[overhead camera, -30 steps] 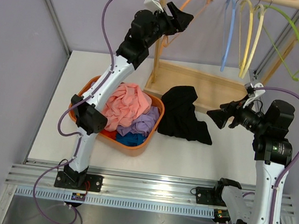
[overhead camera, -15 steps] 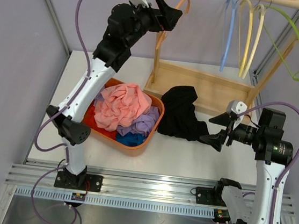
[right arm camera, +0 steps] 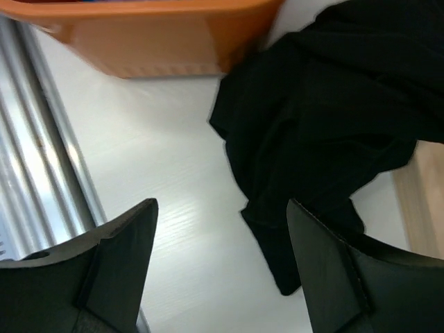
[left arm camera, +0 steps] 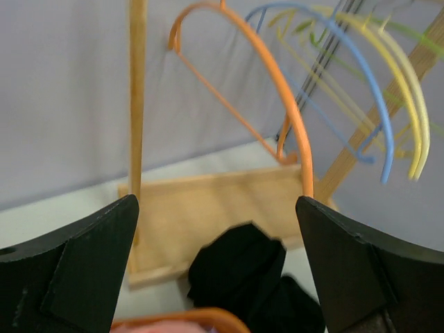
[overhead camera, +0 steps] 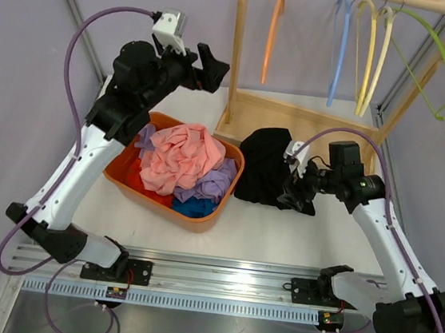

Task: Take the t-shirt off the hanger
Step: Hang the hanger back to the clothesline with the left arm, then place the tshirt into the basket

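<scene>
The black t-shirt (overhead camera: 266, 167) lies crumpled on the white table by the rack base, off any hanger; it also shows in the left wrist view (left arm camera: 243, 274) and the right wrist view (right arm camera: 326, 104). The bare orange hanger (overhead camera: 273, 36) hangs on the wooden rack, seen close in the left wrist view (left arm camera: 277, 90). My left gripper (overhead camera: 211, 67) is open and empty, raised left of the rack post. My right gripper (overhead camera: 293, 192) is open and empty, low over the shirt's near right edge.
An orange basket (overhead camera: 218, 206) full of pink, purple and blue clothes stands left of the shirt. Blue, yellow and green hangers (overhead camera: 373, 47) hang on the wooden rack (overhead camera: 237, 56). A metal rail (overhead camera: 217, 282) runs along the near table edge.
My left gripper has let go of the orange hanger and drawn back left and toward the near side. My right gripper has moved left and down to the black shirt.
</scene>
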`<move>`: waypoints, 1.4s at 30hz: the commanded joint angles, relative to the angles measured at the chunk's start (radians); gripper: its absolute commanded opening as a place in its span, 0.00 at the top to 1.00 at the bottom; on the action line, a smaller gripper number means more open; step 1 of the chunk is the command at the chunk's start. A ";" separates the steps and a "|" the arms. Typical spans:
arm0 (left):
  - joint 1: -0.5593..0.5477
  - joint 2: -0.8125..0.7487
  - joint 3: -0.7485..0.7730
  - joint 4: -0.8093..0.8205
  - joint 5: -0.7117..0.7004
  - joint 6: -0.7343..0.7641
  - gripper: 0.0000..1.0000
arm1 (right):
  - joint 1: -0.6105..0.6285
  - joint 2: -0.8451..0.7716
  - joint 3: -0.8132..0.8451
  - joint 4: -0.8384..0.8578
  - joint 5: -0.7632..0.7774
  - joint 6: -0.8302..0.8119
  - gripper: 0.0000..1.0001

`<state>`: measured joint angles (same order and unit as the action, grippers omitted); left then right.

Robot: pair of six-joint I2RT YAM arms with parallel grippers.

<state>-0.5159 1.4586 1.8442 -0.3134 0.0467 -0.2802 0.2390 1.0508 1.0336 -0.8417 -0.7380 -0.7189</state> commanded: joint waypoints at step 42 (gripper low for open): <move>-0.323 -0.176 -0.461 0.400 0.574 0.186 0.01 | 0.263 0.073 0.699 0.303 0.112 0.455 1.00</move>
<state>-0.8070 1.2461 1.3010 -0.0982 0.5152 -0.0853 0.5037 1.0569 1.6466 -0.6407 -0.5499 -0.4126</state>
